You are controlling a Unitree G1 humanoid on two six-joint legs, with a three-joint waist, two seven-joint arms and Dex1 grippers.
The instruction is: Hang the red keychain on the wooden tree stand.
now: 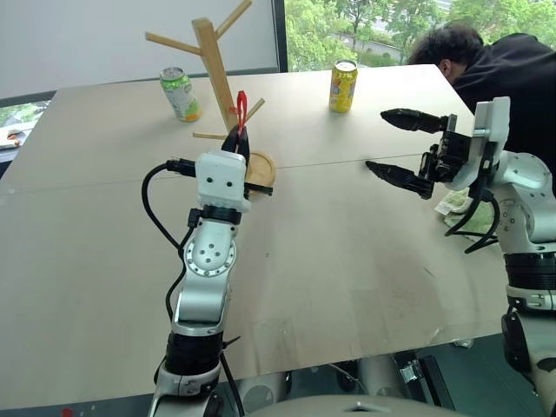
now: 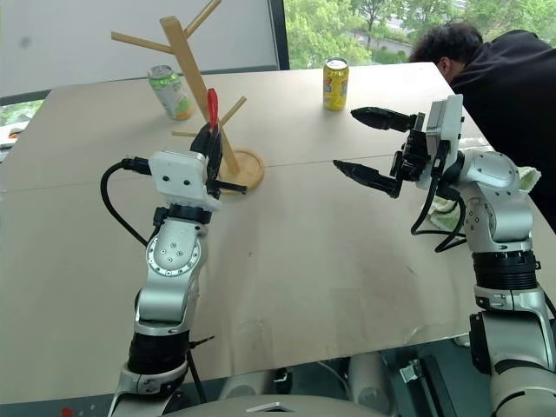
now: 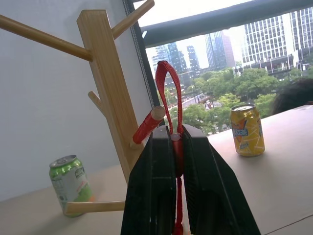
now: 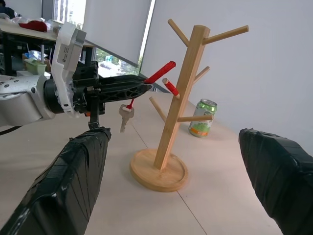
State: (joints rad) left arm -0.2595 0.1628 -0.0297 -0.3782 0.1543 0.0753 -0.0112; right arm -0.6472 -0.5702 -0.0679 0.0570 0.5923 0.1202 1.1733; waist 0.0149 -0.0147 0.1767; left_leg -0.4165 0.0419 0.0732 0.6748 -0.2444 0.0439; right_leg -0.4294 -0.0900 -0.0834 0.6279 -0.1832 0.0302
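A: What's on the far left of the counter [image 1: 347,261]?
B: Green can [image 1: 180,94], then the wooden tree stand [image 1: 213,74]. The left gripper [image 1: 236,139] fingers are clenched on the red keychain [image 1: 241,109], raised just beside a red-tipped peg [image 3: 146,127].
A: And to the right?
B: Yellow can [image 1: 343,85] far, right gripper [image 1: 395,146] fingers spread, empty. Person [image 1: 495,69] at far right edge.

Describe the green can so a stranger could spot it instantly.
Start at the wooden tree stand on the far side of the table. The green can stands upright just beyond it, toward the robot's left. The only other can is yellow, far off to the stand's right.
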